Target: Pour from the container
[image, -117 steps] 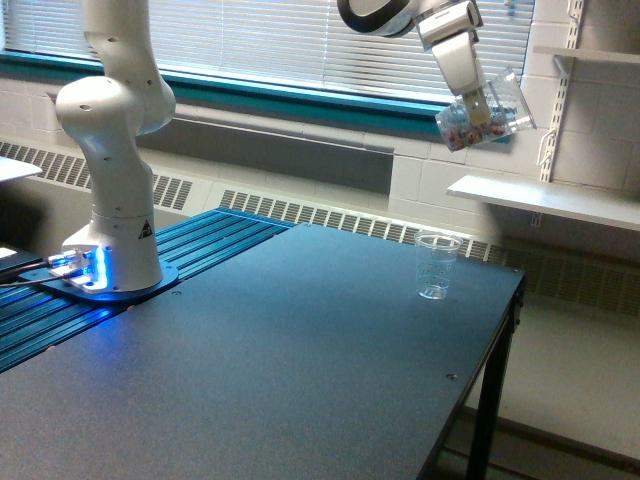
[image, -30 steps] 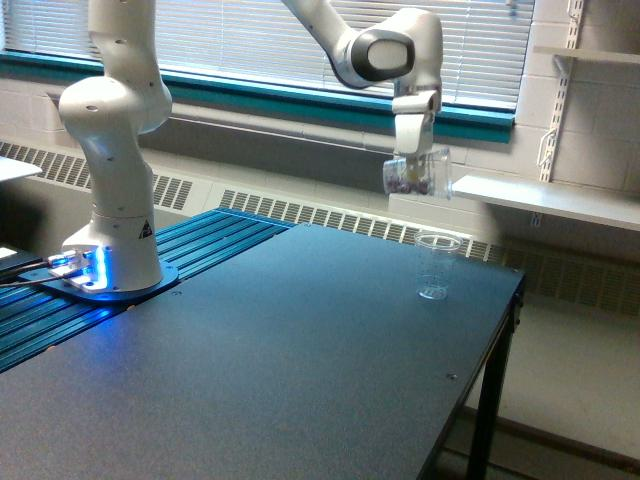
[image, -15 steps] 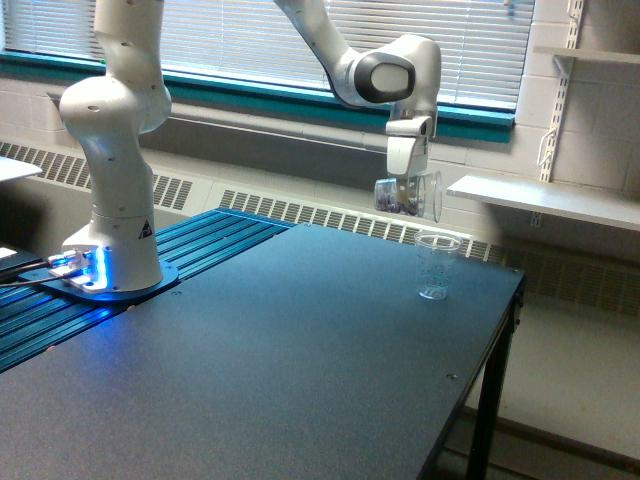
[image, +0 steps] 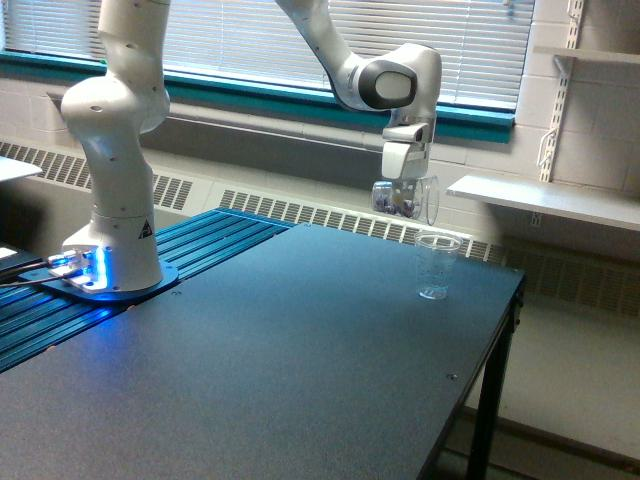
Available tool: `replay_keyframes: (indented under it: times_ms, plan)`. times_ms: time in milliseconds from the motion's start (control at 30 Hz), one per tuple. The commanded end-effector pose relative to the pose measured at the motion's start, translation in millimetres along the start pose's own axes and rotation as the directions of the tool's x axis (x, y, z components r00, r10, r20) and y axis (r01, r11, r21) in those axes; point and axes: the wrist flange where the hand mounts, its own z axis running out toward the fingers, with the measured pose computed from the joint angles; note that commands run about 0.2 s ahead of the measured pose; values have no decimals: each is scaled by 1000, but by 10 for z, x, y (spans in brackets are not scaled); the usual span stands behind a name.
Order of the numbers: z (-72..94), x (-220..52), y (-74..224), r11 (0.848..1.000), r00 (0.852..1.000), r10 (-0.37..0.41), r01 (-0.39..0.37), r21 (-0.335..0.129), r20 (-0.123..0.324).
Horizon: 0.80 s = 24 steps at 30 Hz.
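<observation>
You are seeing the container (image: 405,198), a wide clear plastic cup with small dark pieces inside, lying tipped on its side in the air, its mouth facing the exterior view's right, above and left of the table's far corner.

Clear plastic container (image: 408,198), matt table (image: 300,350)

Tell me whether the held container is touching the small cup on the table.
Apart. The exterior view shows the container hanging above the small cup, with radiator visible between them.
</observation>
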Motion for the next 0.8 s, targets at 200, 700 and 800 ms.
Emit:
replay_keyframes:
  times_ms: [200, 700, 800]
  plan:
    - [-118, -3, -91, 981, 980, 194, -194, 1, 45]
    - [-3, -66, -88, 962, 957, 273, -269, -52, 96]
    - [30, -99, -81, 966, 961, 257, -250, -72, 106]
